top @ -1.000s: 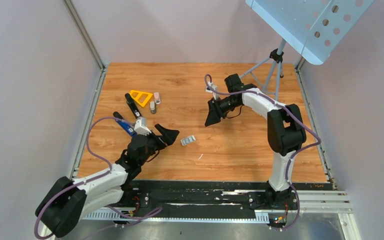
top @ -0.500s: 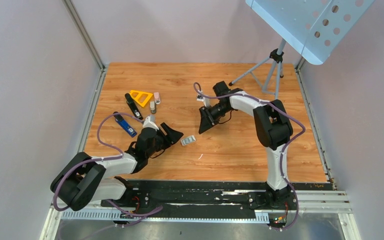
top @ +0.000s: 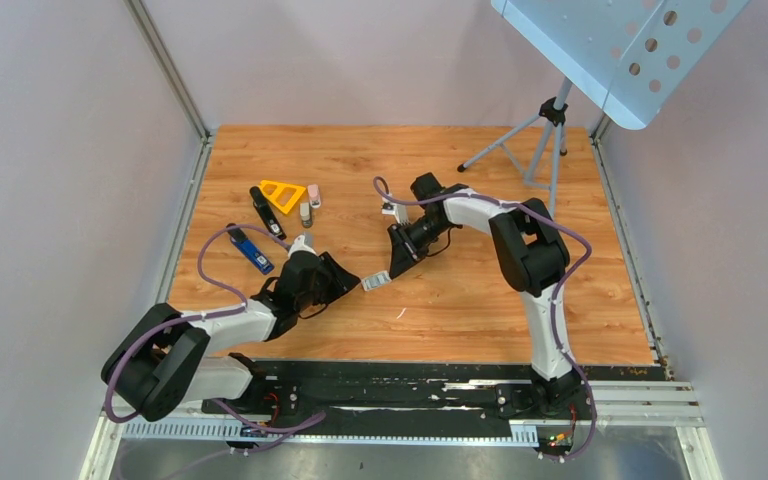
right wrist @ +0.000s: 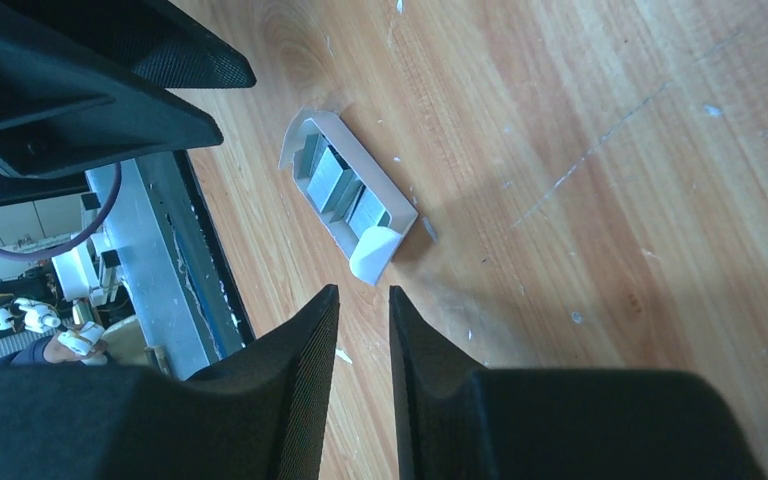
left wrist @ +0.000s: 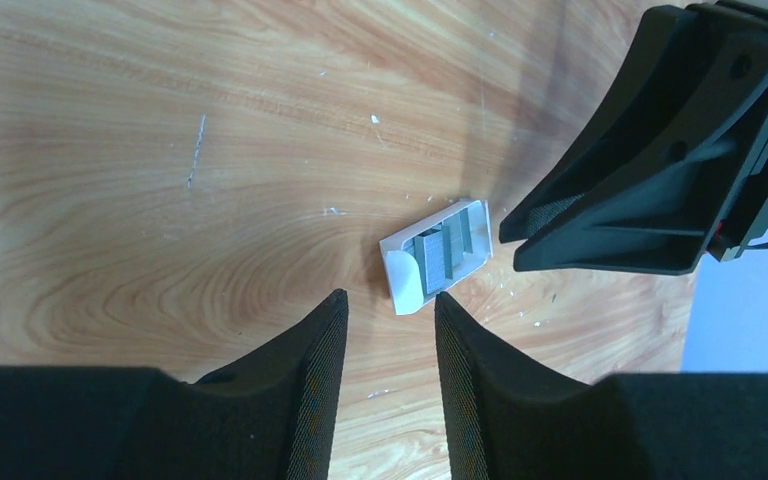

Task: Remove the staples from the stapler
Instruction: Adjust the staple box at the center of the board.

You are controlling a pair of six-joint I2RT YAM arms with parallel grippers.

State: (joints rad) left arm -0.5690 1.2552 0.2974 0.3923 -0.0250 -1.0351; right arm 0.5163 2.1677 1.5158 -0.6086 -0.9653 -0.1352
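A small white box of staples (top: 376, 282) lies open on the wooden table (top: 480, 300), grey staple strips showing inside it. My left gripper (top: 357, 280) sits just left of it and my right gripper (top: 392, 271) just to its upper right. In the left wrist view the box (left wrist: 438, 255) lies just past my left gripper (left wrist: 390, 296), whose jaws stand narrowly open on nothing. In the right wrist view the box (right wrist: 350, 195) lies just ahead of my right gripper (right wrist: 362, 290), which shows a slim gap and holds nothing. The stapler appears to be the black long object (top: 261, 210) at the far left.
Near the stapler lie a yellow triangular frame (top: 282, 193), two small bottles (top: 309, 204) and a blue tool (top: 251, 250). A tripod (top: 545, 135) with a perforated metal panel (top: 620, 50) stands at the back right. White flecks (top: 401, 313) dot the wood.
Both grippers have closed in on the staple box from either side. The left jaws have narrowed from wide open to a small gap; the right jaws have narrowed too.
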